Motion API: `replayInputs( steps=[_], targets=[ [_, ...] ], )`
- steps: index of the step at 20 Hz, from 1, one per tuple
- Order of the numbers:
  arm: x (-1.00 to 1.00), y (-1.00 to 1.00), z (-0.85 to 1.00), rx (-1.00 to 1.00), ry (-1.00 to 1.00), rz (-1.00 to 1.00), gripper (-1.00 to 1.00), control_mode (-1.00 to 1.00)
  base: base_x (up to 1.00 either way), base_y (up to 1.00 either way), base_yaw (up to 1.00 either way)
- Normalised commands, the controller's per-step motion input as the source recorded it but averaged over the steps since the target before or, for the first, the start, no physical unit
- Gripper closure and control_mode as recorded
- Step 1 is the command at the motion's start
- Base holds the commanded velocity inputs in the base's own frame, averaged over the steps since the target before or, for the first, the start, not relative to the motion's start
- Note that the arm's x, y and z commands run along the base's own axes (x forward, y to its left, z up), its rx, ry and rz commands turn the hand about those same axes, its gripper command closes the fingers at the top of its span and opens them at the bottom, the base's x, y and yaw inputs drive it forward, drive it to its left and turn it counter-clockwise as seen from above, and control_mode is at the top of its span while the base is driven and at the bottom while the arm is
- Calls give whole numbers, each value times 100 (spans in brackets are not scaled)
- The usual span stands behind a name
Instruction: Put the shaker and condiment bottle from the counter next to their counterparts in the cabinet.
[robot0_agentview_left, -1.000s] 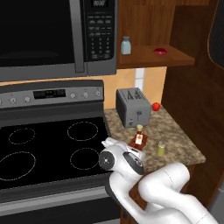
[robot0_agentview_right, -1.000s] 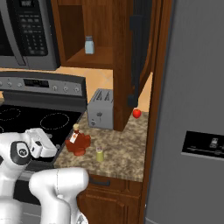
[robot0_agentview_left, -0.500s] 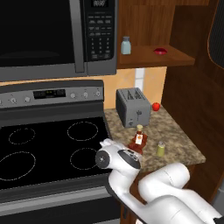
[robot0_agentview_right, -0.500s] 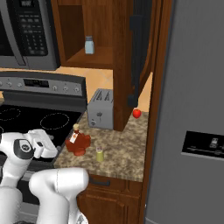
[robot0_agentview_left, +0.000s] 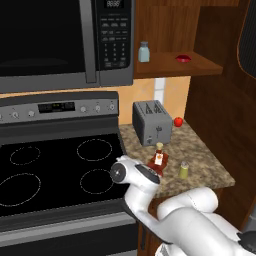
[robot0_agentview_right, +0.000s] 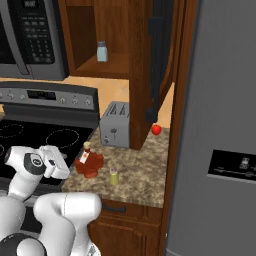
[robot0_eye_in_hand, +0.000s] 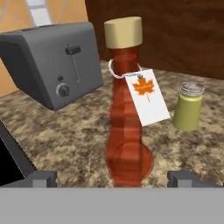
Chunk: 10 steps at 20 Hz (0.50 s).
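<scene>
The bottle (robot0_eye_in_hand: 127, 118) stands upright at the hand view's centre on the tabletop (robot0_eye_in_hand: 65, 131), between the end effector's (robot0_eye_in_hand: 114, 178) spread, empty fingertips (robot0_eye_in_hand: 41, 178). The shaker (robot0_eye_in_hand: 188, 106) stands right of it, the toaster (robot0_eye_in_hand: 52, 61) upper left.

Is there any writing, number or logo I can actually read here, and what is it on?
No words can be read anywhere.
Tag on the condiment bottle: an orange maple leaf sign, no text.
Microwave display and keypad: markings too blurred to read.
Stove control panel: display too small to read.
Fridge dispenser panel: symbols too blurred to read.
Toaster and shaker: no writing.
</scene>
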Motion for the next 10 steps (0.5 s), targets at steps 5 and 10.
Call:
replayInputs(
  steps=[5,10],
  targets=[
    [9,-28,-20,4,0,0,-100,-100,0,0,0],
    [27,-23,-14,3,2,0,-100,-100,0,0,0]
  ],
)
